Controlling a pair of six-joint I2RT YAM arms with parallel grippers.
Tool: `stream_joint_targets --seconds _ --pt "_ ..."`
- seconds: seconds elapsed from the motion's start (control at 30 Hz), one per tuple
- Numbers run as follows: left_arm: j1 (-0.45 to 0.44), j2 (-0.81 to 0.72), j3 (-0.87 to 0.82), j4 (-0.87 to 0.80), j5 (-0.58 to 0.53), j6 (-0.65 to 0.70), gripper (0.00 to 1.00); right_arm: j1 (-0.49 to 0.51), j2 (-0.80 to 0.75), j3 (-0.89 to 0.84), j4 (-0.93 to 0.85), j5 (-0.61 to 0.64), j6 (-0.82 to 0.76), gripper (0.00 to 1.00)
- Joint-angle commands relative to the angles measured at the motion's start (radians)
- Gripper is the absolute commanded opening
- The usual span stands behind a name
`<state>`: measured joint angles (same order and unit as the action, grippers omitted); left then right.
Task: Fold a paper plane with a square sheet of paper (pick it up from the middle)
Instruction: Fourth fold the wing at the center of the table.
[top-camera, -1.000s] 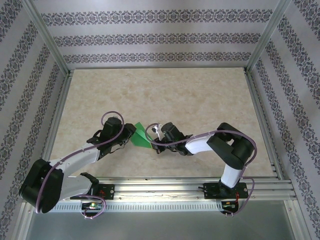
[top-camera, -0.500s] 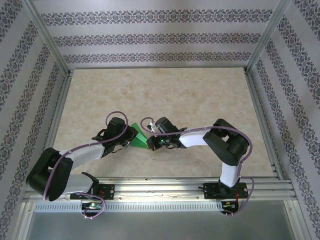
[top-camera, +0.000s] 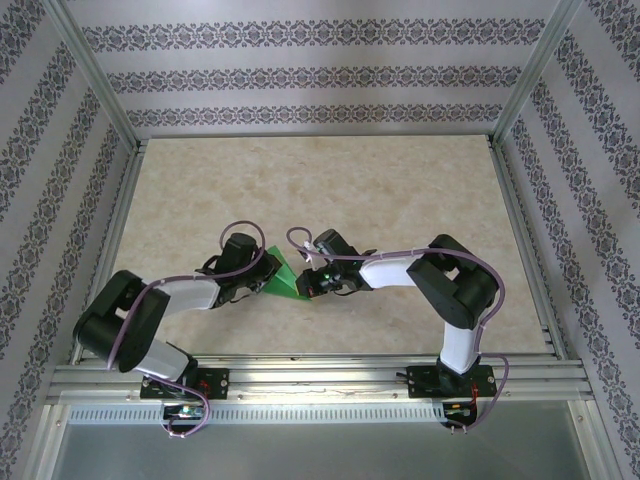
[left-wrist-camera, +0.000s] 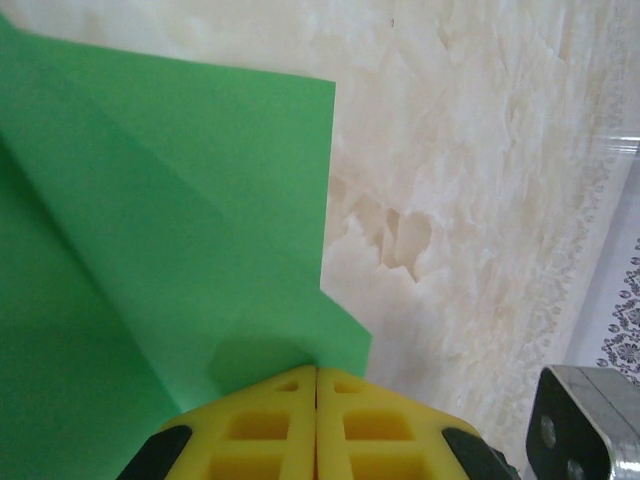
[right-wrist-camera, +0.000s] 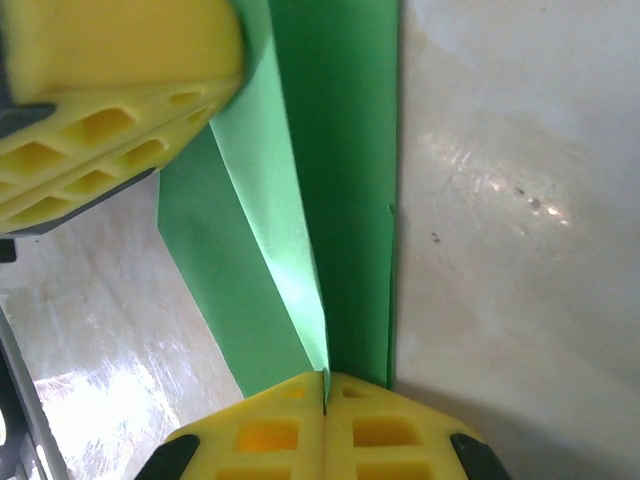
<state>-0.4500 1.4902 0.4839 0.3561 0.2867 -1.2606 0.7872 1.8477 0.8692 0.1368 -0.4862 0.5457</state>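
The green sheet of paper (top-camera: 280, 278) lies at the table's near middle, folded into a pointed wedge with a raised centre ridge. My left gripper (top-camera: 262, 274) meets it from the left and my right gripper (top-camera: 305, 283) from the right. In the left wrist view the yellow fingers (left-wrist-camera: 260, 430) are pressed together, and the left gripper (left-wrist-camera: 317, 368) has its tips against the paper (left-wrist-camera: 180, 220) with no paper seen in the seam. In the right wrist view the right gripper (right-wrist-camera: 325, 376) is shut on the paper's ridge (right-wrist-camera: 340, 200). The left gripper's finger (right-wrist-camera: 110, 110) overlaps the far flap.
The marble-patterned table (top-camera: 330, 190) stretches wide behind the arms. Aluminium frame rails (top-camera: 320, 372) run along the near edge and both sides. Patterned walls enclose the cell. A metal bracket (left-wrist-camera: 590, 420) shows at the left wrist view's lower right.
The left gripper's jaws have closed at the paper's left side and its arm has drawn in. The right gripper has turned a little almost in place, staying shut.
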Motion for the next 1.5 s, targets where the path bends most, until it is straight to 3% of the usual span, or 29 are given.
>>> stream_joint_targets --seconds 0.0,0.23,0.63,1.13,1.47 --pt "0.012 0.039 0.032 0.129 0.042 0.009 0.09 -0.014 -0.025 -0.046 -0.124 0.061 0.024 0.0" --pt "0.002 0.045 0.036 0.137 0.065 0.008 0.09 -0.026 -0.047 -0.071 -0.12 0.039 0.048 0.01" --pt "-0.004 -0.035 0.003 0.015 0.049 0.037 0.1 -0.028 0.001 -0.032 -0.145 0.005 0.1 0.01" --pt "-0.013 0.069 0.016 0.074 0.075 0.033 0.1 -0.029 0.012 -0.024 -0.174 0.014 0.102 0.02" --pt "-0.021 0.049 0.01 0.124 0.091 0.042 0.14 -0.031 0.017 -0.039 -0.16 0.01 0.14 0.01"
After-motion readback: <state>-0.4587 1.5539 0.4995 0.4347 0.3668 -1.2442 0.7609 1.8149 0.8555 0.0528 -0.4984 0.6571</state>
